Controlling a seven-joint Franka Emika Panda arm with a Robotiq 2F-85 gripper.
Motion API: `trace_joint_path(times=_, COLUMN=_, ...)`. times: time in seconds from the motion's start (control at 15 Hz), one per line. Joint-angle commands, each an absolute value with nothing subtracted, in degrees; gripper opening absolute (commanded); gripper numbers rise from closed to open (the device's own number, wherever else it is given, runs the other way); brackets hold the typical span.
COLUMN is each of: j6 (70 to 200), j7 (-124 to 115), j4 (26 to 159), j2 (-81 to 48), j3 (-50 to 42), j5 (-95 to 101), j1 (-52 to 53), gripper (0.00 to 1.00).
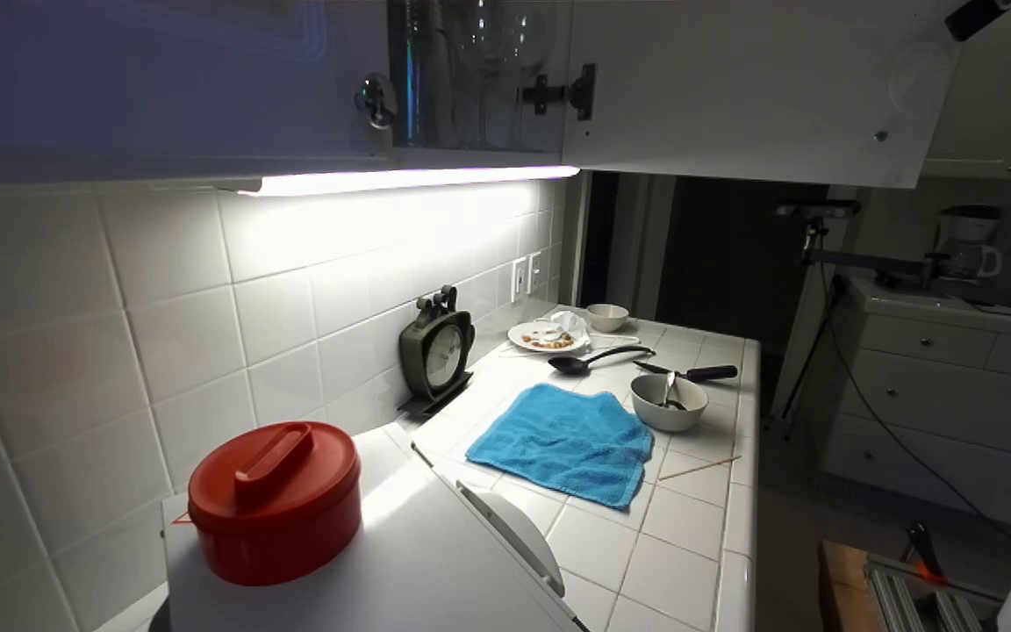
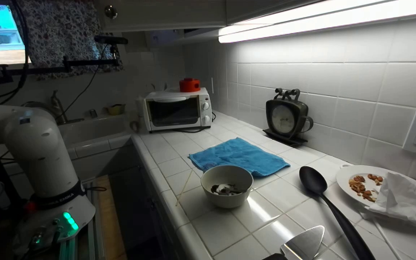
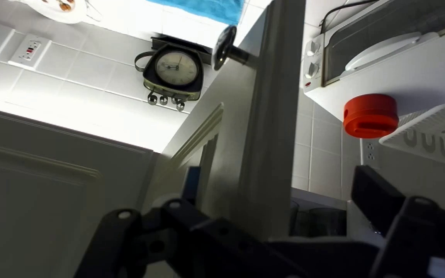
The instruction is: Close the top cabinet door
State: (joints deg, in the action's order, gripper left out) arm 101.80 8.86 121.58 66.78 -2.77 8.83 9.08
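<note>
The top cabinet door stands open. Its plain pale back shows in an exterior view, and the lower part of its front with a round knob in an exterior view. In the wrist view, its edge runs upright through the middle, with its knob near the top. My gripper is open, with one finger on the panel-front side and one on the back side of the door edge. I cannot tell whether either finger touches it. A dark piece by the door's outer edge may be part of the gripper.
A closed neighbour door with its own knob adjoins the opening, where glasses stand. Another closed panel lies at the left in the wrist view. Below are a toaster oven, red pot, clock and blue towel.
</note>
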Motion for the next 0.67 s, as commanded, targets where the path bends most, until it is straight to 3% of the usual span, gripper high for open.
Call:
trace_joint_path(times=0.0, j6=103.94, j7=10.93, j4=121.44, j2=64.48, j3=-2.39, j5=6.19, j1=10.28, gripper=1.0)
trace_joint_path(times=0.6, j6=107.66, j7=14.23, j4=120.57, j2=58.9, j3=-1.17, j5=3.5, j1=13.89, gripper=1.0)
